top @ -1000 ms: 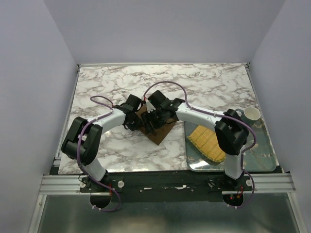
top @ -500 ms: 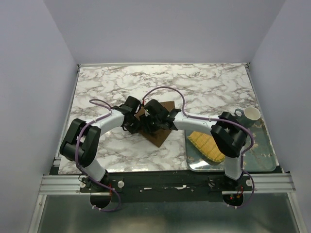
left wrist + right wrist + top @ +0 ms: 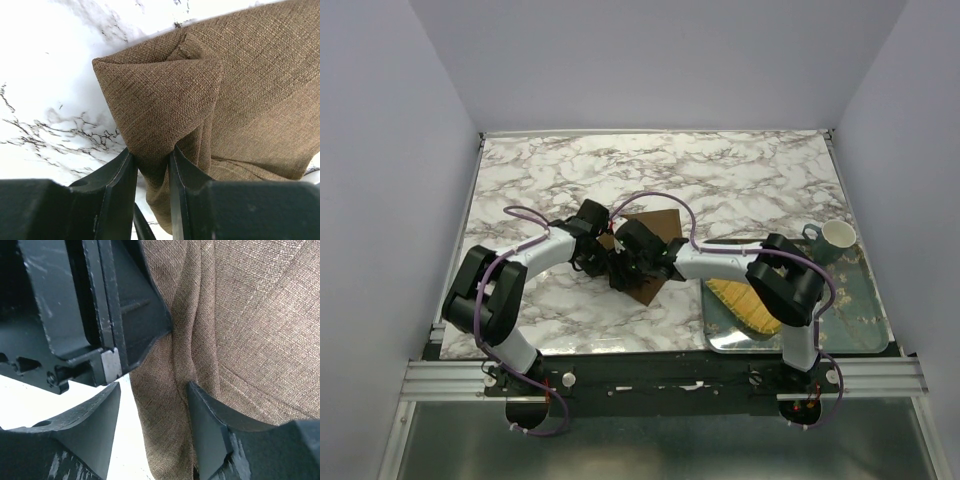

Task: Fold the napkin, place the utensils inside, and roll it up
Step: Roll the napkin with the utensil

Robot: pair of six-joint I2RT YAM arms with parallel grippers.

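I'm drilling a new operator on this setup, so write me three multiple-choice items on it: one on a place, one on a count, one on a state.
1. Where does the yellow woven bamboo mat lie?
A. On the shiny rectangular tray at the right.
B. At the far left corner.
C. Held in the air.

2. How many white mugs show?
A. None.
B. One.
C. Three.

3. What is the left claw doing?
A. Hanging open.
B. Gripping a fork.
C. Shut on a fold of the dark brown cloth napkin.

Key:
1. A: the top view shows the mat on the tray.
2. B: a single mug stands by the tray's far end.
3. C: the left wrist view shows the fold pinched in it.
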